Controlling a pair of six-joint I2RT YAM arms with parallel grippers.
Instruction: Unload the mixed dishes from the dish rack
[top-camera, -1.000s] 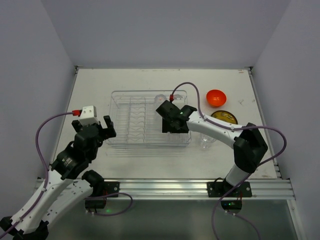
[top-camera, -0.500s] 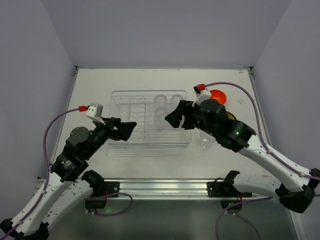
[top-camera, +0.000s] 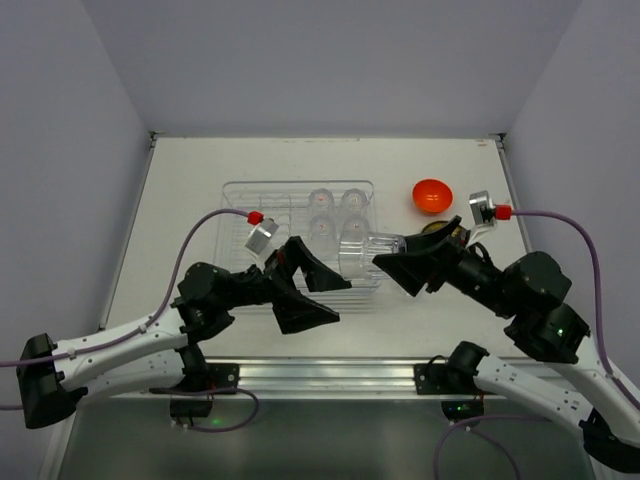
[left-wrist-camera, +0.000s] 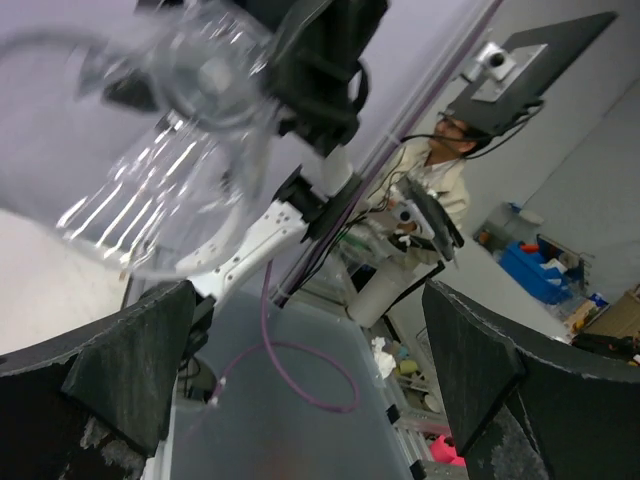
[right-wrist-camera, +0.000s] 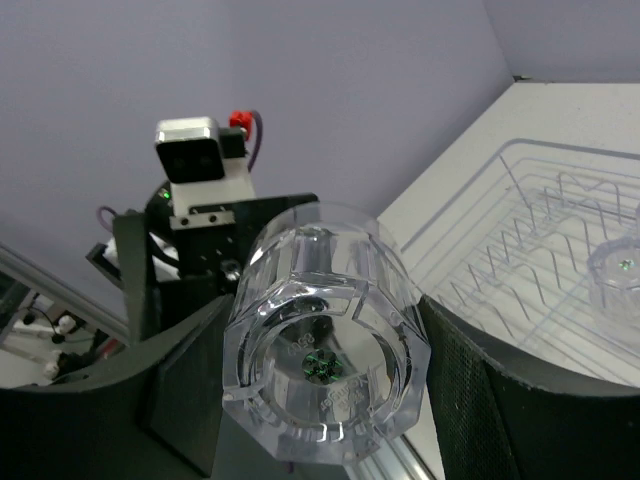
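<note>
My right gripper (top-camera: 392, 270) is shut on a clear glass cup (top-camera: 358, 255) and holds it on its side above the near right corner of the dish rack (top-camera: 245, 215). In the right wrist view the cup (right-wrist-camera: 325, 370) fills the space between my fingers, base toward the camera. My left gripper (top-camera: 340, 302) is open and empty, just left of and below the cup, pointing at it. In the left wrist view the cup (left-wrist-camera: 195, 90) shows blurred at the top. Four more glass cups (top-camera: 320, 200) stand in the rack. The orange bowl (top-camera: 432, 195) sits on the table.
An olive patterned plate (top-camera: 452, 230) lies right of the rack, mostly hidden by my right arm. The white table (top-camera: 200, 170) is walled on three sides. The rack's ribbed slots (right-wrist-camera: 540, 230) and one cup (right-wrist-camera: 620, 265) show in the right wrist view.
My right gripper has lifted a glass cup out of the rack and moved a little to the right. My left arm has swung right, its open gripper now facing the cup.
</note>
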